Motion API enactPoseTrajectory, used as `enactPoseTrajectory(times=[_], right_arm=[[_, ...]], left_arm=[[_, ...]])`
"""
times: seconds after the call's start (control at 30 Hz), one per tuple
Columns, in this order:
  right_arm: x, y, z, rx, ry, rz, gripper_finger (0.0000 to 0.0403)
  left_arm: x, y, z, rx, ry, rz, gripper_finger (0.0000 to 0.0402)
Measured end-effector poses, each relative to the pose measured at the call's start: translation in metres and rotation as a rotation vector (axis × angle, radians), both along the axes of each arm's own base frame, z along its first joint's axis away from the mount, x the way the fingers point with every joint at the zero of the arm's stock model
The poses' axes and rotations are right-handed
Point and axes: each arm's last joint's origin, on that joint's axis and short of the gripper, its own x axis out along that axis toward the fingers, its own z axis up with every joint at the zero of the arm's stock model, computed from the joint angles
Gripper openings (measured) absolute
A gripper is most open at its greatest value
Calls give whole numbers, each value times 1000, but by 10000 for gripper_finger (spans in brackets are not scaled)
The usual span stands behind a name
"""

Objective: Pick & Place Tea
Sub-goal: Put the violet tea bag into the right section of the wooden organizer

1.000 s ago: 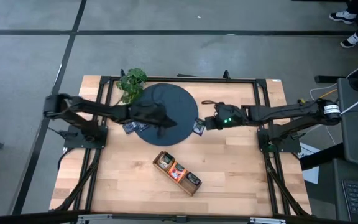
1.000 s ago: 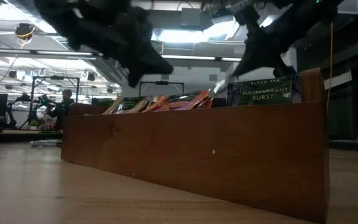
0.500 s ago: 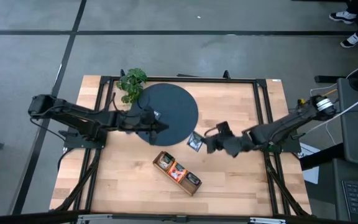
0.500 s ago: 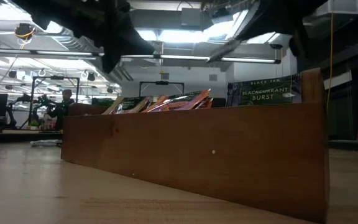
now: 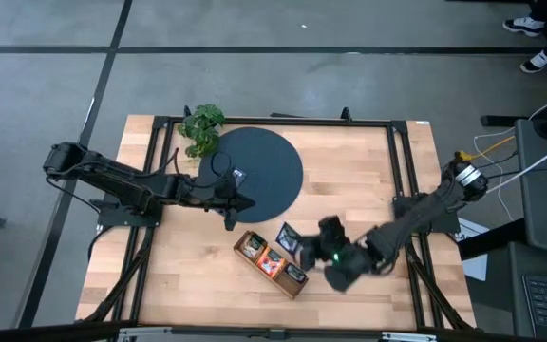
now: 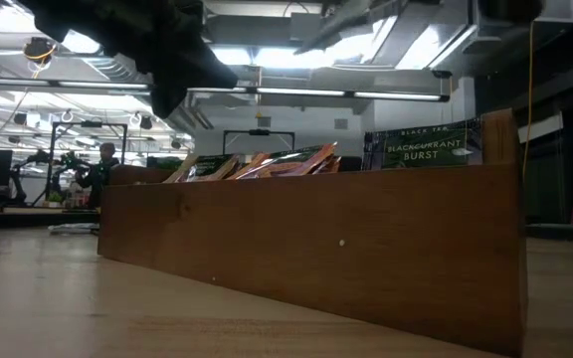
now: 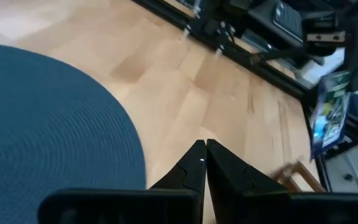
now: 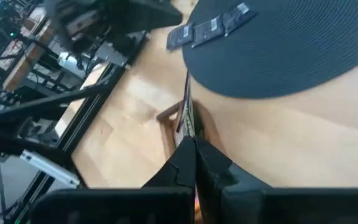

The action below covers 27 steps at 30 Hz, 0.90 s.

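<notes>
My right gripper point(image 5: 301, 247) is shut on a dark green-printed tea sachet point(image 5: 288, 237), just beyond the far side of the long wooden tray point(image 5: 270, 264). In the left wrist view the sachet point(image 7: 328, 112) hangs in the air. My left gripper point(image 5: 242, 202) is shut on nothing and hovers at the near edge of the dark round mat point(image 5: 254, 169). A few dark sachets point(image 8: 207, 28) lie flat on the mat's edge. More sachets point(image 6: 257, 164) stand in the tray. My right gripper pinches the sachet between its two fingers by one edge point(image 8: 188, 134). The rest sticks out past the fingertips, edge-on in the wrist view. The fingers come from the table's right, slanting down. The sachet is lifted clear, beyond the tray's far side.
A leafy plant point(image 5: 201, 126) stands at the mat's far left. The tray lies askew near the table's middle, with bare wood point(image 5: 188, 275) to its left and right. A black frame point(image 5: 402, 152) runs along the table's sides.
My right gripper carried the sachet from the mat's right edge toward the table's near edge and left, ending just short of the tray. My left gripper shifted a little toward the near left and stayed shut.
</notes>
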Motion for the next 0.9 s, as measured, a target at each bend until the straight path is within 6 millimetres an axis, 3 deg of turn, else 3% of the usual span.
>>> enactPoseTrajectory(times=[0.23,0.4,0.63,0.9], right_arm=[[-3,47,-24,1,14,43,0],[-6,68,-47,-36,15,55,0],[-6,76,-78,-115,81,46,0],[-8,73,-94,-197,164,48,0]], left_arm=[[-3,-6,-4,-10,51,-113,6],[-6,-8,-2,-32,58,-170,8],[-14,-7,8,-36,28,-177,6],[-25,-5,22,-39,-21,-178,11]])
